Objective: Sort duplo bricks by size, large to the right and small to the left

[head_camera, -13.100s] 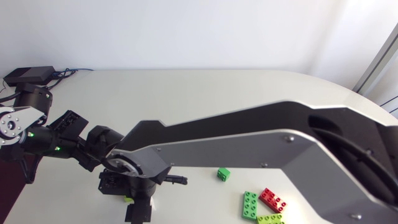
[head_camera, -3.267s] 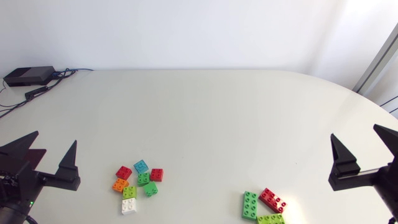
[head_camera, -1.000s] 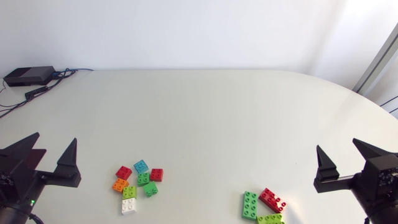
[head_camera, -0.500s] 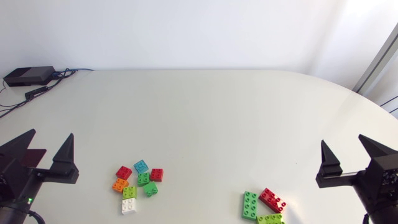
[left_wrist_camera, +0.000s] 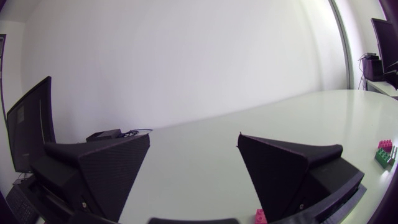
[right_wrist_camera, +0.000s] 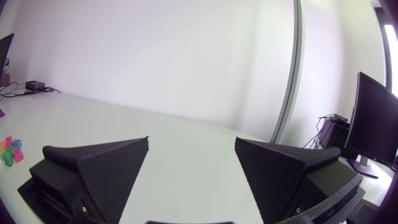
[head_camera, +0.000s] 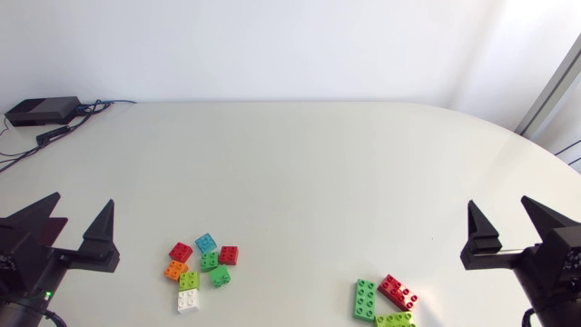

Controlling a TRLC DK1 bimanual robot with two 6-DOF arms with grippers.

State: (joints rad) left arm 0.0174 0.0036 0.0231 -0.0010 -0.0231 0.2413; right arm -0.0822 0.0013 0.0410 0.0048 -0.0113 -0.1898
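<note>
Left gripper (head_camera: 83,198) raised well above the near left corner of the table (head_camera: 290,163), on an arm coming in from the left edge. Wedge fingers aimed toward the far edge and spread wide, nothing between them. Right gripper (head_camera: 497,202) mirrored by the near right corner, on an arm in from the right edge, fingers likewise far apart and holding nothing. Both wrists level, looking out across the tabletop. Small bricks (head_camera: 210,262) in a loose cluster close to the near edge, left of the middle, near the left gripper but apart from it: teal, two red, orange, two green, lime and white, several touching. Large bricks (head_camera: 365,299) grouped at the near edge right of the middle, well apart from the small ones. Among them a long green brick, a long red brick (head_camera: 398,292) just beside it, and a lime brick (head_camera: 396,320) close against them, partly cut off. From the left wrist, bare tabletop in the wide gap between the fingers (left_wrist_camera: 112,168), with the long red brick (left_wrist_camera: 384,145) far off past the outer side of one finger. From the right wrist, the same open spread, with the small bricks (right_wrist_camera: 9,151) far off beyond one finger's outer side. Black box (head_camera: 41,111) with cables at the far left corner.
</note>
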